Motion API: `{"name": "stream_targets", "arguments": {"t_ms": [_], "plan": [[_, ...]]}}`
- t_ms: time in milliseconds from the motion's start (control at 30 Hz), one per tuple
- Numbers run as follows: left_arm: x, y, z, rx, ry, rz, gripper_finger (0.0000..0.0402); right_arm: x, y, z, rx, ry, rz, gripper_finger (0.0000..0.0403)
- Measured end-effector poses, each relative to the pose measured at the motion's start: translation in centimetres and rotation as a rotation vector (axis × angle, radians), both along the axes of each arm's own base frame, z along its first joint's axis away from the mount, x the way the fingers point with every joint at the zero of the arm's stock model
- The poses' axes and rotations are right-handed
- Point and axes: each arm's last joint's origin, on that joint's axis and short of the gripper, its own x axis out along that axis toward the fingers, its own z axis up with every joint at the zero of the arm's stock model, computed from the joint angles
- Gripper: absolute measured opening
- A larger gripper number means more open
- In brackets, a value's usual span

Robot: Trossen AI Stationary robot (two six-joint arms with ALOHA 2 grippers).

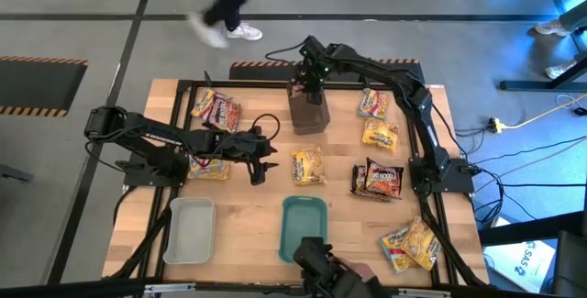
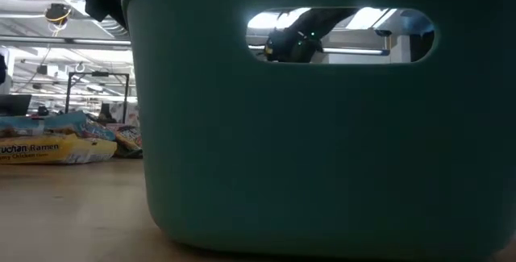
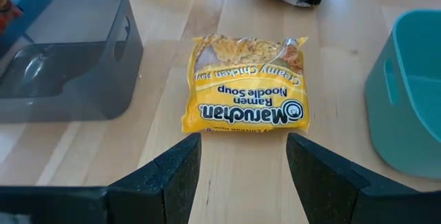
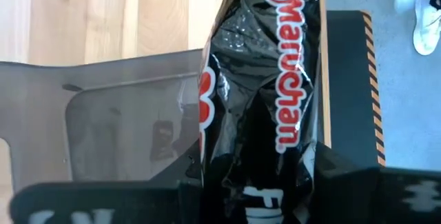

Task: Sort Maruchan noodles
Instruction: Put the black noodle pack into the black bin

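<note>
A black Maruchan packet [image 4: 262, 93] with red lettering hangs in my right gripper [image 1: 312, 76], which is shut on it above the dark grey tray [image 1: 309, 113] at the table's far middle. My left gripper [image 3: 242, 156] stands open well above the table, its fingers pointing at a yellow Maruchan packet [image 3: 244, 86] that lies flat a little ahead of them. In the high view this packet [image 1: 308, 165] lies at the table's centre, to the right of my left gripper [image 1: 260, 158]. More packets lie flat around the table. My right gripper pinches the black packet between its two fingers at the packet's upper end [image 4: 256, 177], which is squeezed narrow and crumpled there. The fingers slant steeply down from above. The packet hangs lengthwise below them, clear of the table, over the grey tray's [image 4: 117, 120] edge.
A teal tray [image 1: 303, 227] and a translucent white tray [image 1: 190, 231] stand near the front edge. Packets lie at the far left [image 1: 216, 110], under my left arm [image 1: 209, 165], at the right [image 1: 378, 181] and at the near right [image 1: 410, 243]. A person walks beyond the table.
</note>
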Motion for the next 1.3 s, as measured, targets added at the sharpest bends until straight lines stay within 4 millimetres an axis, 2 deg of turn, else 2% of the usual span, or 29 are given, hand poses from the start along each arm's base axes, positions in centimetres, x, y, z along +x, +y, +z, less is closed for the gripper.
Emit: {"name": "stream_targets", "arguments": {"t_ms": [133,367,567,900,1067,1300], "plan": [[0.0,0.0,0.0,0.0,0.0,0.0,0.0209,0.2,-0.2,-0.6,0.002,0.003,0.001,0.0099],[0.1,0.0,0.1,0.0,-0.01,0.0,0.0209,0.6,-0.5,-2.9,0.017,0.06,-0.009,0.0099],[0.1,0.0,0.1,0.0,-0.012,0.0,0.0209,0.6,-0.5,-3.1,0.015,0.069,-0.012,0.0103],[0.1,0.0,0.1,0.006,-0.012,-0.004,0.0208,0.6,-0.6,-3.1,0.006,0.075,-0.021,0.0177],[0.1,0.0,0.1,0.006,-0.012,-0.004,0.0208,0.4,-0.8,-3.1,-0.067,0.129,-0.063,0.0214],[0.1,0.0,0.1,0.006,-0.012,-0.004,0.0208,0.4,-0.8,-3.1,-0.096,0.15,-0.077,0.0223]]}}
